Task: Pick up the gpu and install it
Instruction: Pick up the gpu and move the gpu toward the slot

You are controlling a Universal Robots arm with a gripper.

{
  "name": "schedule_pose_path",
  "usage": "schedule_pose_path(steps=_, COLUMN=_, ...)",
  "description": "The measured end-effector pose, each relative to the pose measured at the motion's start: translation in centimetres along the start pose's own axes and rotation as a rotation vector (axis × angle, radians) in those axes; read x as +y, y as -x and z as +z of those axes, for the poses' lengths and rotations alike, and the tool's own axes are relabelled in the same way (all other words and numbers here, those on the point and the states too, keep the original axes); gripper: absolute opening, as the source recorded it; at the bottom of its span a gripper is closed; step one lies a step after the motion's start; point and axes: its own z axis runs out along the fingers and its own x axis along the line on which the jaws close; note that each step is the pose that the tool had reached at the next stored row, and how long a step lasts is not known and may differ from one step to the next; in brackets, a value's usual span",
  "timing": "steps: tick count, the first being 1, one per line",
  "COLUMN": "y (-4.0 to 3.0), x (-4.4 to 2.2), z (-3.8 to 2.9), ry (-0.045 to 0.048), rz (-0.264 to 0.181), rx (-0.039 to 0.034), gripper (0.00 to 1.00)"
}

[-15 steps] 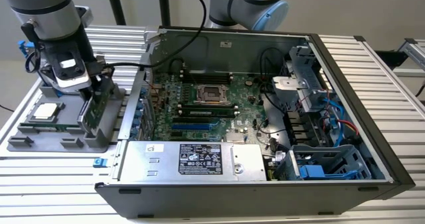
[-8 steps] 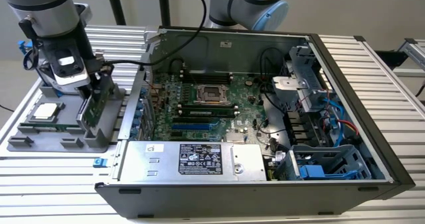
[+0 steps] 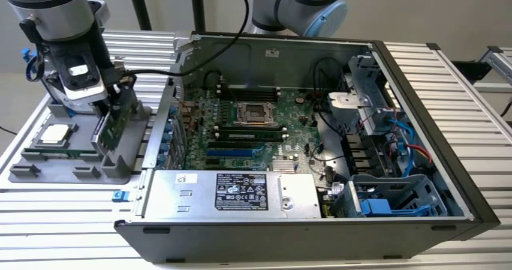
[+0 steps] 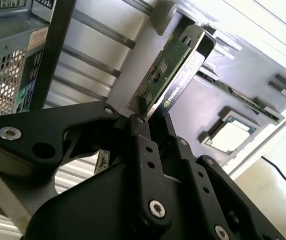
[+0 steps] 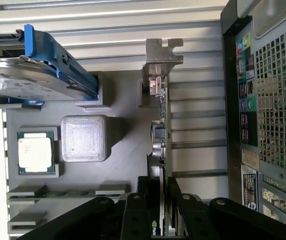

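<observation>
Gripper [image 3: 110, 101] pinches gpu [image 3: 117, 125] standing at tray's [image 3: 60, 177] edge nearest case [image 3: 304, 240]; skinny grip, it might twist and snag.

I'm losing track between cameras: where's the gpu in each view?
Exterior view: gpu stands upright in the grey tray, to the exterior view's left of the case, under the gripper.
Second wrist view: gpu juts out from the gripper.
First wrist view: gpu edge-on, between tray and case, gripper at one end.
Shared landmark: square silver chip in the tray.
</observation>
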Motion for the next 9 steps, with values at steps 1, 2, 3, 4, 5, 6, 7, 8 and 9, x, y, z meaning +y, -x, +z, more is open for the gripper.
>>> schedule_pose_path(steps=1, y=0.00, x=0.01, z=-0.05, ry=0.0025, rz=0.000, rx=0.0000, gripper=0.00)
schedule_pose_path(steps=2, y=0.00, x=0.00, z=-0.10, ry=0.0052, rz=0.000, rx=0.0000, gripper=0.00)
schedule_pose_path(steps=3, y=0.00, x=0.01, z=-0.14, ry=0.0083, rz=0.000, rx=-0.0003, gripper=0.00)
schedule_pose_path(steps=4, y=0.00, x=0.01, z=-0.18, ry=0.0111, rz=0.000, rx=-0.0005, gripper=0.00)
schedule_pose_path(steps=5, y=0.00, x=0.01, z=-0.24, ry=0.0118, rz=0.000, rx=-0.0003, gripper=0.00)
schedule_pose_path(steps=6, y=0.00, x=0.02, z=-0.25, ry=0.0120, rz=0.000, rx=-0.0005, gripper=0.00)
schedule_pose_path(steps=7, y=0.00, x=0.02, z=-0.25, ry=0.0122, rz=0.000, rx=-0.0007, gripper=0.00)
schedule_pose_path(steps=8, y=0.00, x=0.02, z=-0.25, ry=0.0122, rz=0.000, rx=-0.0006, gripper=0.00)
schedule_pose_path(steps=9, y=0.00, x=0.01, z=-0.26, ry=0.0121, rz=0.000, rx=-0.0006, gripper=0.00)
